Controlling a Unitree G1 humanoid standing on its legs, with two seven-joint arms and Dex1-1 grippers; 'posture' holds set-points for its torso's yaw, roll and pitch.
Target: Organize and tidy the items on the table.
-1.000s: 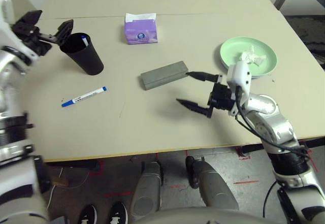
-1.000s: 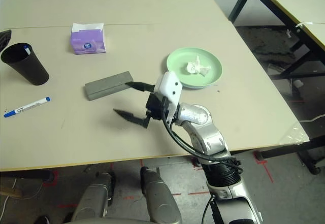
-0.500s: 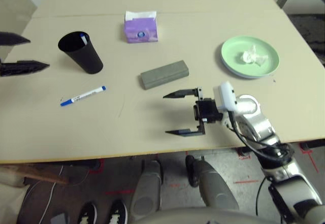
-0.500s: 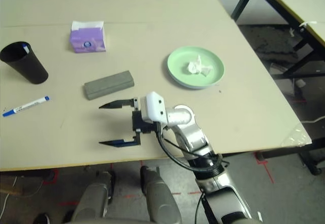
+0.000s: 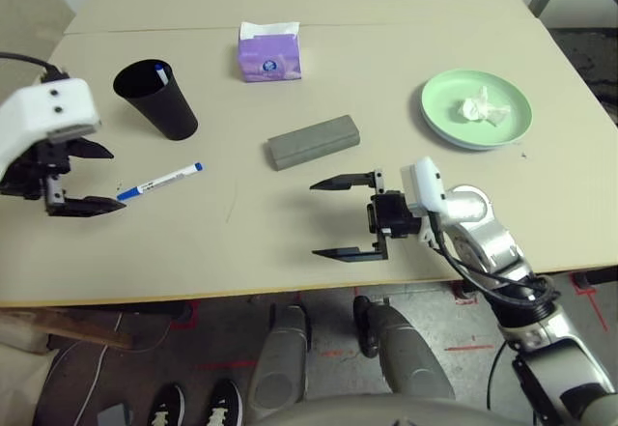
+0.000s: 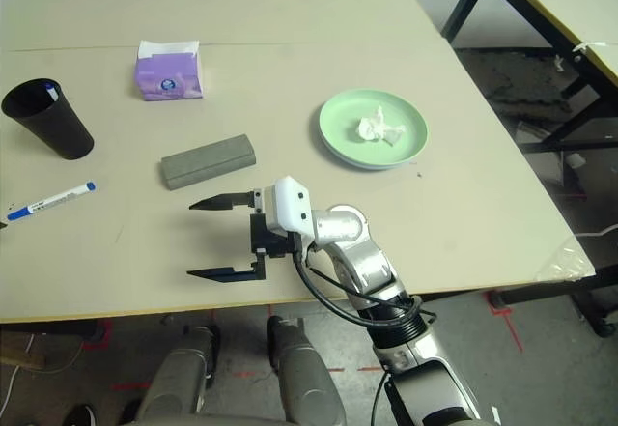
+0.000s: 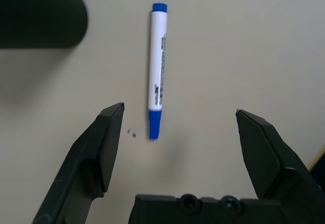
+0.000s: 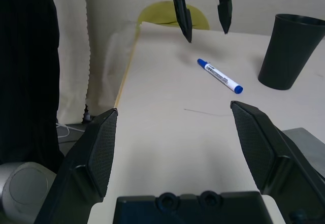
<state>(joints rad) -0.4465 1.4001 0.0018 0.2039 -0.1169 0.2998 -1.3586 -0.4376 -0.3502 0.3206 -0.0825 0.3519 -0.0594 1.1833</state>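
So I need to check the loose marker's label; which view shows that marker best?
The left wrist view: the marker lies close, between the open left hand's fingers. Head views and the right wrist view show it small.

Soft, even light is falling from overhead across the pale table [image 5: 319, 1], which is reading bright without any hard glare, and the black cup [image 5: 156, 98] and grey glasses case [image 5: 314, 142] are casting only faint, short shadows. In the left wrist view the marker [image 7: 157, 67] is showing slightly blurred while the near black fingers [image 7: 99, 150] are looking fairly sharp, and the dark shape of the cup at the corner is going soft. In the right wrist view the near fingers [image 8: 96, 150] are looking grainy, and the curtain behind the table is sitting in dimmer light.
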